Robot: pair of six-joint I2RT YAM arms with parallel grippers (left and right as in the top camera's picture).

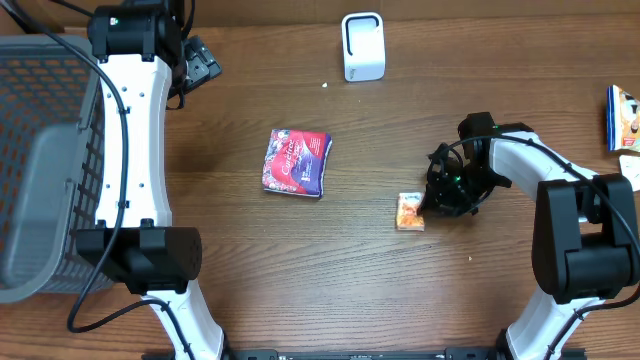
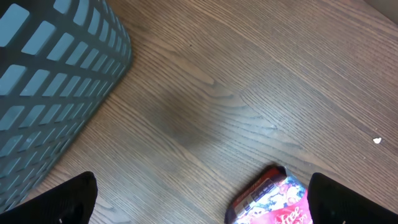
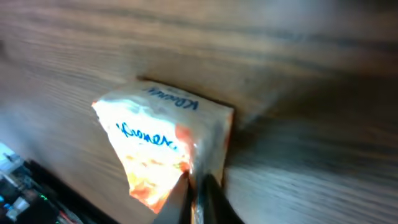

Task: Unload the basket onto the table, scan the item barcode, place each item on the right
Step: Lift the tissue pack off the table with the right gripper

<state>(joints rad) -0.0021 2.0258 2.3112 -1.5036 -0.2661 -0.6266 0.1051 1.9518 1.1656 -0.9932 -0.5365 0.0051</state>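
A brown wooden table [image 1: 400,290] seen from above, with a robot arm at each side.

A grey mesh basket [image 1: 40,80] fills the left edge. The left arm [image 1: 135,130] runs up beside it, and the left gripper [image 2: 200,193] hangs over bare wood near the basket's corner. Its jaws are spread wide with nothing between them. In its wrist view, the top of a purple and pink packet [image 2: 273,199] shows between the two fingers.

The right arm [image 1: 580,220] bends in from the right, with its wrist low over the table.

The purple and pink packet lies flat near the table's middle, well apart from both grippers.

A white scanner [image 1: 362,45] stands upright at the far edge, behind the middle of the table.

A colourful pack [image 1: 622,117] sits half out of view at the right edge.

The tissue pack [image 1: 410,212], small, orange and white with blue lettering, lies on the table to the right of centre, well in front of the scanner. The right gripper [image 3: 196,193] is at its right side. In the blurred wrist view, the fingertips are pressed together and seem to pinch the pack's thin edge. The pack rests on the wood.
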